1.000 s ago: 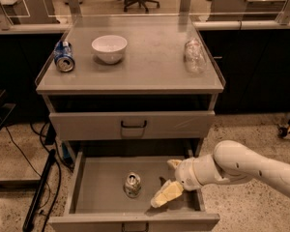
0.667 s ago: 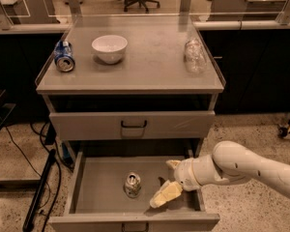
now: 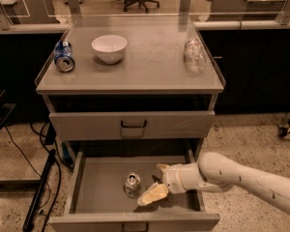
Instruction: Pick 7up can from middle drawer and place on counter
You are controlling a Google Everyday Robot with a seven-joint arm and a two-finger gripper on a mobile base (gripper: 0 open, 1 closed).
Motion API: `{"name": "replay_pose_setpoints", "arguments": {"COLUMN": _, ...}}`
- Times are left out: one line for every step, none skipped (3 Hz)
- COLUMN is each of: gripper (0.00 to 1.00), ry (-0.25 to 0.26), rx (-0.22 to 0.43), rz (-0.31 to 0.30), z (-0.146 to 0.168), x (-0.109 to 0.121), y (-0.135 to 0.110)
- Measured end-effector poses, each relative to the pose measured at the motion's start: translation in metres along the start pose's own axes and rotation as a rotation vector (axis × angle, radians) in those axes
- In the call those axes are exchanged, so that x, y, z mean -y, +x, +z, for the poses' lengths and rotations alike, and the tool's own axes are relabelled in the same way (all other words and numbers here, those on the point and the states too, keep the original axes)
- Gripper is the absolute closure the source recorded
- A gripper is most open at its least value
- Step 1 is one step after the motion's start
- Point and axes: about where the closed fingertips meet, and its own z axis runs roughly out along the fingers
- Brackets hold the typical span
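Observation:
The 7up can [image 3: 132, 184] stands upright on the floor of the open middle drawer [image 3: 99, 190], silver top up. My gripper [image 3: 157, 181] is inside the drawer just right of the can, low over the floor. It is open: one pale finger [image 3: 152, 195] points toward the can's front right and the other sits farther back. Neither finger is around the can. The counter [image 3: 150, 71] is the light grey cabinet top above.
On the counter lie a blue can [image 3: 64, 57] at the left, a white bowl [image 3: 109, 47] beside it, and a clear bottle [image 3: 195, 56] on its side at the right. The upper drawer front [image 3: 133, 125] is closed. Cables and a dark stand [image 3: 38, 192] are on the floor at the left.
My gripper has shifted a little to the left inside the drawer, closer to the 7up can. The can has not moved.

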Motion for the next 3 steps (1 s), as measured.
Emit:
{"name": "replay_pose_setpoints", "arguments": {"gripper": 0.00, "ry": 0.000, "rx": 0.000, "rz": 0.000, "z": 0.000, "x": 0.000, "y": 0.000}}
{"name": "replay_pose_setpoints", "arguments": {"gripper": 0.00, "ry": 0.002, "rx": 0.015, "rz": 0.007, "z": 0.012, "x": 0.003, "y": 0.003}}
{"name": "replay_pose_setpoints", "arguments": {"gripper": 0.00, "ry": 0.022, "rx": 0.072, "rz": 0.020, "z": 0.054, "x": 0.022, "y": 0.003}}
